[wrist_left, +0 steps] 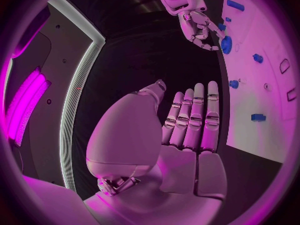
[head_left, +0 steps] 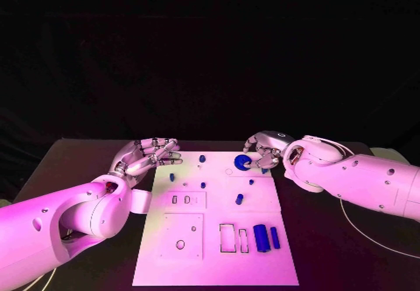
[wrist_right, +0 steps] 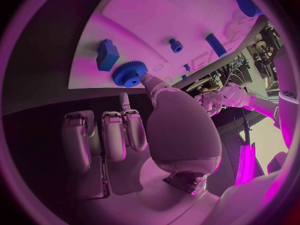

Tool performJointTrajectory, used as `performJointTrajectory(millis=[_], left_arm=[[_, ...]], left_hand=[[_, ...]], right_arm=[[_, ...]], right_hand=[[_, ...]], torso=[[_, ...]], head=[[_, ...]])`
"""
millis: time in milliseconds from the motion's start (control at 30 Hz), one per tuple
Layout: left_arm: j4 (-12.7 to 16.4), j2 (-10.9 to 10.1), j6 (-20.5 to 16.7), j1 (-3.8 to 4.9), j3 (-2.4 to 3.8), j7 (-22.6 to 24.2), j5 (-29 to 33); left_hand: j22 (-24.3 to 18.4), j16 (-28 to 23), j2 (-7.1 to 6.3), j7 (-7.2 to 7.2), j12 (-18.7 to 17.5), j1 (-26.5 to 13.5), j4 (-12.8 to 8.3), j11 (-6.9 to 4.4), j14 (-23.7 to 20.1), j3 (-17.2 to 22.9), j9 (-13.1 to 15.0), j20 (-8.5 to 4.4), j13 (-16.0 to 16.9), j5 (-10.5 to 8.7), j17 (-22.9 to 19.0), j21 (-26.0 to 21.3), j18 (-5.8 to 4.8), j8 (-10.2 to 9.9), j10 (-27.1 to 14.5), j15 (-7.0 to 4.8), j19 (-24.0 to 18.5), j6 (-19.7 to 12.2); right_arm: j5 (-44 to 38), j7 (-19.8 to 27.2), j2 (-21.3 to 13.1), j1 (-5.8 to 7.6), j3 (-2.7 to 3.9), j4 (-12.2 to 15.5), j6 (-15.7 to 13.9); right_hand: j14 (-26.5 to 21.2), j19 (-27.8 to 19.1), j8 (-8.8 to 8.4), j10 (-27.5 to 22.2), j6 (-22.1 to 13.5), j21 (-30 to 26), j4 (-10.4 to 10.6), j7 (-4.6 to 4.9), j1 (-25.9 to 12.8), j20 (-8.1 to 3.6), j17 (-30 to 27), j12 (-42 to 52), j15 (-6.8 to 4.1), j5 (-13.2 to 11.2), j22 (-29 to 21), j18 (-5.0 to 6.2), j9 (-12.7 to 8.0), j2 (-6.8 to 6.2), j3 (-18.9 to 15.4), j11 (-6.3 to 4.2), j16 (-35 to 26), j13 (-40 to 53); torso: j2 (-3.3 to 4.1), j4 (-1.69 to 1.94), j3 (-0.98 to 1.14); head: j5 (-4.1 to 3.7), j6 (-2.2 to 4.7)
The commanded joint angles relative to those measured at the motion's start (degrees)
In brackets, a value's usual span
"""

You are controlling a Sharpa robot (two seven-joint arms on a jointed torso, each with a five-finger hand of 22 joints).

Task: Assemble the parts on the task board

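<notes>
Nearest me on the task board (head_left: 175, 267) lie two blue cylinders (head_left: 261, 234). Further up, my left hand (head_left: 149, 154) hovers wide and empty beside the board's far left corner. My right hand (head_left: 263, 151) touches the blue gear (head_left: 243, 161) with a fingertip (wrist_right: 146, 78) at the far edge.

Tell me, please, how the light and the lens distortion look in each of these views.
Head view: magenta light over the task board, room behind black. Left wrist view: fisheye bends the board's edge beside the left hand. Right wrist view: the blue gear is sharp at the right hand, bright glare at the rim.
</notes>
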Motion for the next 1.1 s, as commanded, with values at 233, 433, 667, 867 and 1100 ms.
performJointTrajectory(millis=[233, 433, 667, 867, 1100], left_arm=[[0.1, 0.1, 1.0, 0.07, 0.05, 0.3, 0.1], [0.0, 0.1, 0.8, 0.06, 0.05, 0.4, 0.1], [0.0, 0.1, 0.8, 0.06, 0.05, 0.4, 0.1], [-0.1, 0.1, 0.8, 0.06, 0.05, 0.3, 0.1], [-0.1, 0.1, 0.8, 0.06, 0.05, 0.2, 0.1]], left_hand=[[-0.2, -0.3, -0.11, 0.76, -0.5, -0.4, 0.1, 0.06, 0.1, 0.4, -0.1, 0.12, 0.0, 0.15, 0.1, -0.3, 0.83, -0.3, -0.1, 0.20, 0.4, -0.3], [-0.2, -0.3, -0.09, 0.76, -0.5, -0.4, 0.1, 0.06, 0.1, 0.4, -0.1, 0.12, 0.0, 0.15, 0.1, -0.3, 0.83, -0.3, -0.1, 0.20, 0.5, -0.3], [-0.2, -0.3, -0.03, 0.78, -0.5, -0.4, 0.1, 0.06, 0.1, 0.4, -0.1, 0.12, 0.0, 0.15, 0.2, -0.3, 0.83, -0.3, -0.1, 0.20, 0.5, -0.3], [-0.2, -0.3, -0.02, 0.82, -0.6, -0.4, 0.0, 0.08, 0.1, 0.5, -0.1, 0.12, 0.0, 0.15, 0.2, -0.3, 0.84, -0.3, -0.1, 0.20, 0.5, -0.4], [-0.2, -0.3, -0.02, 0.87, -0.7, -0.3, 0.0, 0.11, 0.1, 0.5, -0.1, 0.12, 0.0, 0.15, 0.2, -0.3, 0.84, -0.4, -0.2, 0.21, 0.5, -0.5]], right_arm=[[-0.2, -1.0, 1.2, -0.31, -0.02, -1.5, 2.9], [0.1, -1.5, 1.7, -0.47, -0.03, -1.9, 3.5], [0.7, -1.5, 2.0, -0.57, -0.03, -2.3, 3.9], [1.4, -1.4, 2.1, -0.59, -0.03, -2.5, 4.5], [0.3, -1.3, 2.0, -0.60, -0.03, -2.4, 3.9]], right_hand=[[4.4, 4.5, 0.44, 2.2, -0.4, 0.5, 0.1, 0.07, 0.4, 0.45, 6.8, 0.5, 0.30, 0.4, 13.1, -0.67, 0.1, 0.25, -0.3, 0.28, 0.4, 9.3], [4.6, 5.7, 0.96, 3.4, 0.1, 1.6, 0.4, 0.03, 0.6, 0.54, 8.0, 2.4, 0.35, 0.6, 14.7, -1.12, 0.3, 0.81, -0.1, 0.28, 0.8, 11.1], [4.7, 5.8, 1.22, 3.7, 0.8, 1.7, 0.6, -0.03, 0.7, 0.55, 8.2, 2.9, 0.32, 0.8, 14.8, -1.15, 0.3, 1.26, 0.3, 0.25, 0.9, 11.6], [4.7, 6.0, 1.45, 4.0, 2.3, 1.9, 1.0, -0.22, 0.6, 0.42, 8.5, 3.4, 0.12, 1.0, 15.0, -1.21, 0.1, 1.82, 0.9, 0.13, 1.0, 12.1], [4.7, 6.0, 1.13, 4.2, 5.0, 1.9, 0.4, -0.82, 1.9, -0.02, 8.8, 3.7, -0.40, 1.0, 15.1, -1.23, -0.4, 2.17, 3.0, -0.39, 1.2, 12.4]], torso=[[-0.01, 0.15, -0.06], [0.03, 0.12, -0.07], [0.00, 0.08, -0.07], [-0.01, 0.07, -0.05], [-0.02, 0.04, -0.04]], head=[[0.37, -0.16], [0.43, 0.07], [0.39, -0.17], [0.47, -0.21], [0.48, -0.29]])
